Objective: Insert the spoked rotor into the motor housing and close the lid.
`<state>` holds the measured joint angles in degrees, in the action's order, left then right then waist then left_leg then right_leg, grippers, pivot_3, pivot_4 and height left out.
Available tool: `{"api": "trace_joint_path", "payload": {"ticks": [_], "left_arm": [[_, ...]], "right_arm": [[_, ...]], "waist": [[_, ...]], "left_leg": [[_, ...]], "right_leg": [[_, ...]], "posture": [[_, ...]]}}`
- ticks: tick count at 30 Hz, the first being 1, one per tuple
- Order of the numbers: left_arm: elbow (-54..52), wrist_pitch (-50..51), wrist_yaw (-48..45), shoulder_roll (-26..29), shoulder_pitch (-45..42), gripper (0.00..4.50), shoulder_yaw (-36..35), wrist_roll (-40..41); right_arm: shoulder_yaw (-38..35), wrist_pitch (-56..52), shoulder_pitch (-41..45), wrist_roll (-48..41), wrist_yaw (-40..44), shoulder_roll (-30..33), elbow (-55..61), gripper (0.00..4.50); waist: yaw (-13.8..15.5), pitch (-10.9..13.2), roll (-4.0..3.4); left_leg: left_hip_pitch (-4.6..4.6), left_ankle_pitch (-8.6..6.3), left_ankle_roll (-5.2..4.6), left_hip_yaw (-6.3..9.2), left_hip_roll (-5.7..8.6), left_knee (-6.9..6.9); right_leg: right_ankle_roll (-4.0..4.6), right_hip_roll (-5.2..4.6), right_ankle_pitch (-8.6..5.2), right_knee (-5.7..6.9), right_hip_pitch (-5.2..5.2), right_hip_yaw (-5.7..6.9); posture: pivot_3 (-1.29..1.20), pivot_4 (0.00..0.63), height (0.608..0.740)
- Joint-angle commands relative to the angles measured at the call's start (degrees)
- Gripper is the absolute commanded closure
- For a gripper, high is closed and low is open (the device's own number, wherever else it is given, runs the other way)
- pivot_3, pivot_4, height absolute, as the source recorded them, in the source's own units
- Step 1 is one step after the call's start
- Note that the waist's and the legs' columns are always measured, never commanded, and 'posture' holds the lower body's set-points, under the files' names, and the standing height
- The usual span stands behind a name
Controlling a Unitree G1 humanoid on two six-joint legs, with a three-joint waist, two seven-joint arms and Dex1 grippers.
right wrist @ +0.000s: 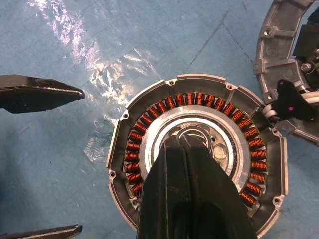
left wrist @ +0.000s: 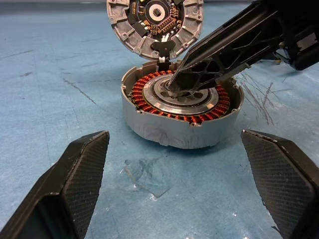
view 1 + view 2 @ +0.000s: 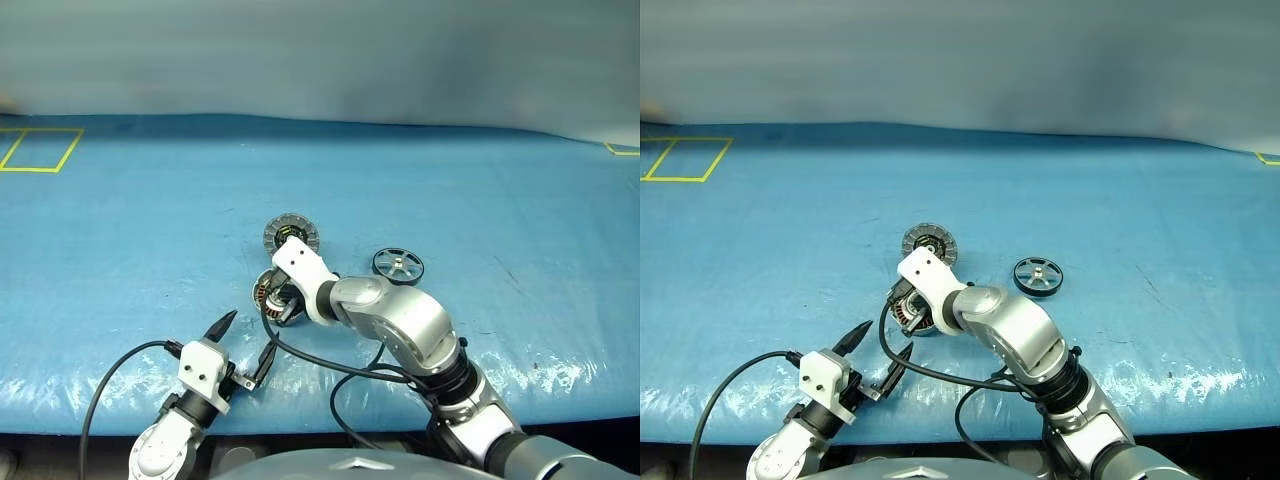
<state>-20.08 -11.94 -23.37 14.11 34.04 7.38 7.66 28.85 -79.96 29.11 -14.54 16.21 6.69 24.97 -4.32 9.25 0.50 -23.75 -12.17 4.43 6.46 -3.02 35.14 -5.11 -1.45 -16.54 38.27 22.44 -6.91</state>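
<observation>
Head views: on the blue surface (image 3: 120, 250), the motor housing (image 3: 908, 312) sits a little in from the near edge, around the middle. The lid (image 3: 291, 233) lies just beyond it, toward the far edge, and seems joined to it at the rim. The spoked rotor (image 3: 398, 265) lies flat and apart, off toward the right edge, with nothing touching it. The right end effector (image 3: 287, 309) reaches down onto the housing; the left end effector (image 3: 243, 348) hangs near the near edge, just short of the housing.

Left wrist view: the left end effector's two fingers (image 2: 79, 179) stand spread wide with nothing between them, the housing (image 2: 164, 127) ahead in the gap. The right end effector (image 2: 175, 85) has its fingers pressed together, tips resting at the silver centre inside the copper windings. The lid (image 2: 124, 25) lies beyond with its inner face up.

Right wrist view: the closed right end effector (image 1: 188, 142) points into the housing's (image 1: 124, 124) centre; no rotor is inside. Part of the lid (image 1: 271, 55) shows beside the rim.

Judgement: the task is at an early stage. The housing is open and empty, so fetching the rotor, seating it and closing the lid all remain.
</observation>
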Motion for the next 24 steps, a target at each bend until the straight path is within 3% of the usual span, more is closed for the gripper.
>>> {"api": "trace_joint_path", "payload": {"ticks": [1, 24], "left_arm": [[0.19, -0.97, 0.01, -0.27, -0.27, 0.00, 0.49, 0.13], [-0.27, -0.57, 0.50, -0.14, -0.24, 0.00, 0.14, -0.10]], "right_arm": [[-0.12, -1.83, 1.10, -1.12, 0.77, 1.15, 0.81, 4.47], [-2.22, 2.44, 1.59, -1.23, -1.64, -0.81, -0.77, 4.47]], "waist": [[-0.03, -0.01, -0.03], [-0.10, -0.01, -0.04]], "left_leg": [[0.00, 0.00, 0.00, -0.01, 0.00, 0.01], [-0.04, 0.00, 0.00, -0.01, 0.00, -0.04]], "right_leg": [[0.00, 0.00, 0.00, 0.00, 0.01, -0.01], [-0.11, 0.00, 0.08, 0.04, 0.00, -0.01]], "posture": [[0.00, 0.150, 0.740], [0.00, 0.150, 0.740]]}}
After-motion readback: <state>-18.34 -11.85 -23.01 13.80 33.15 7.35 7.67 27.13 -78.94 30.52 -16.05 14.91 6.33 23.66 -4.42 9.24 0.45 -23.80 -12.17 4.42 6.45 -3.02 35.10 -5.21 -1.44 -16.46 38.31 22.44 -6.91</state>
